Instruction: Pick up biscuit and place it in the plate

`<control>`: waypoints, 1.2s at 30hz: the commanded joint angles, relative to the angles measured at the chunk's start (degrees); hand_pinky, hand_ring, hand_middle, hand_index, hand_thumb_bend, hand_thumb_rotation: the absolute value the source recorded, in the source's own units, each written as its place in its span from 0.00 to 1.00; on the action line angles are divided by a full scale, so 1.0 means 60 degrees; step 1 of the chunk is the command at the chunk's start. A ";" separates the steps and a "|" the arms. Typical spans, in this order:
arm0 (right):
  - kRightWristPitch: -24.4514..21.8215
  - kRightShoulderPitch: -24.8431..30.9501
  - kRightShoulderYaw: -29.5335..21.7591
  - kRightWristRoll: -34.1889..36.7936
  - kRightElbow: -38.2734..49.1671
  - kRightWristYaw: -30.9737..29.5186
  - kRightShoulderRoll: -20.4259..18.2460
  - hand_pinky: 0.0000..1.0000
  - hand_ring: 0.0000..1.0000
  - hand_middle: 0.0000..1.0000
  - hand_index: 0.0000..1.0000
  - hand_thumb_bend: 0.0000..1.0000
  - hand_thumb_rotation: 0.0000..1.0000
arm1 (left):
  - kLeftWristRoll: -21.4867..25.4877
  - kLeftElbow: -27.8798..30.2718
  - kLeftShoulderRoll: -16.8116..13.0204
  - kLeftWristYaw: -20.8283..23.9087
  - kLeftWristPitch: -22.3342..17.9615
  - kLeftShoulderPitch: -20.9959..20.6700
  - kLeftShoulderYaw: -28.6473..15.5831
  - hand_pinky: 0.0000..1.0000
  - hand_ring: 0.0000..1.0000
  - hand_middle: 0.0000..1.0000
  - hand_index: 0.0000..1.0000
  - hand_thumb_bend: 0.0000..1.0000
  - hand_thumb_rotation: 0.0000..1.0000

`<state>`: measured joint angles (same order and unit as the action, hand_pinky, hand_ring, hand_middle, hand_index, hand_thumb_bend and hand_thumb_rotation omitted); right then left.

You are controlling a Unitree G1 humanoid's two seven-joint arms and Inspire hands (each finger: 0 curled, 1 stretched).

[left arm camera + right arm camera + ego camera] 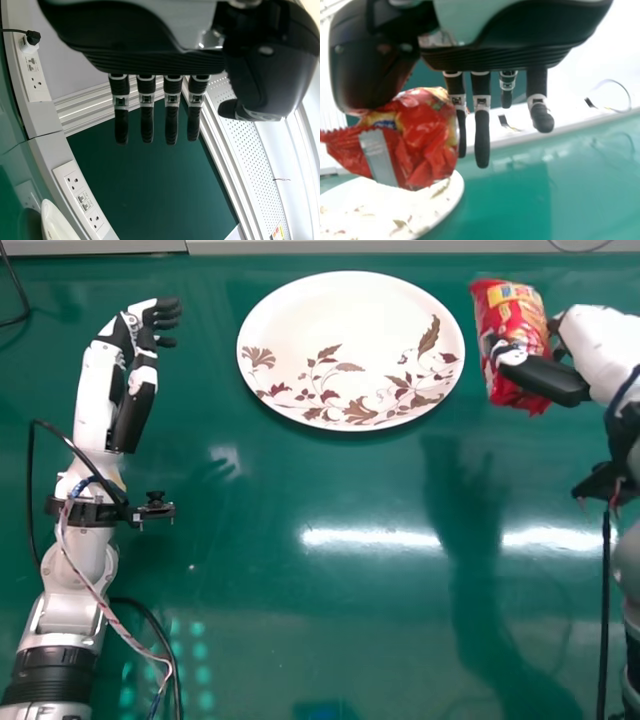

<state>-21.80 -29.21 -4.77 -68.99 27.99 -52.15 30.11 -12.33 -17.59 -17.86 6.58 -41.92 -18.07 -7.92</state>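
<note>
Biscuit packet (515,318): we held it raised, right of the plate (335,320), long axis roughly fore-and-aft.
Right hand (545,378): nearer; we had thumb and fingers clamped on the packet.
Next move: we judged it leftward.
Left hand (138,345): we had its fingers straight, slightly apart.
Right wrist view: we saw the packet's grey seam (379,156).

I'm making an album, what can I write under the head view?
Robot's right hand holds a red packet beside a flowery plate.
</note>
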 commanded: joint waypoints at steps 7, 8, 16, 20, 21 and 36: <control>0.0417 -0.1868 0.1509 0.0030 -0.2320 0.1659 -0.0236 0.08 0.39 0.45 0.51 0.51 0.00 | 0.0017 -0.0149 -0.0107 -0.0217 0.0034 0.0257 0.0180 0.65 0.77 0.79 0.79 0.22 0.32; 0.0632 -0.2025 0.1710 0.0195 -0.2776 0.2088 -0.0309 0.08 0.39 0.46 0.51 0.51 0.00 | 0.0072 -0.0109 -0.0102 -0.0288 0.0060 0.0266 0.0218 0.67 0.78 0.80 0.79 0.23 0.32; 0.1719 -0.3102 0.2739 0.1531 -0.5702 0.4227 -0.0854 0.10 0.41 0.50 0.48 0.52 0.00 | 0.0242 0.0839 0.0033 -0.0752 0.0958 0.0600 0.0348 0.76 0.83 0.83 0.82 0.23 0.28; 0.2091 -0.3642 0.3358 0.1743 -0.7217 0.5019 -0.1078 0.13 0.41 0.50 0.48 0.52 0.00 | 0.0371 0.1221 0.0020 -0.0910 0.1137 0.0824 0.0369 0.75 0.82 0.83 0.83 0.22 0.23; 0.2286 -0.3802 0.3557 0.1759 -0.7682 0.5264 -0.1110 0.13 0.41 0.50 0.48 0.52 0.00 | 0.0410 0.1270 0.0030 -0.0937 0.1127 0.0878 0.0373 0.75 0.82 0.83 0.83 0.22 0.22; 0.3052 -0.4622 0.5027 0.2038 -1.0567 0.7303 -0.1347 0.09 0.15 0.47 0.48 0.53 0.00 | 0.0514 0.0827 -0.0014 -0.0916 0.0339 0.1082 0.0302 0.68 0.79 0.81 0.80 0.23 0.24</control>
<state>-3.52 -57.15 24.70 -57.44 -34.69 -8.98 22.60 -9.86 -10.26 -18.35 1.19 -38.92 -14.37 -6.18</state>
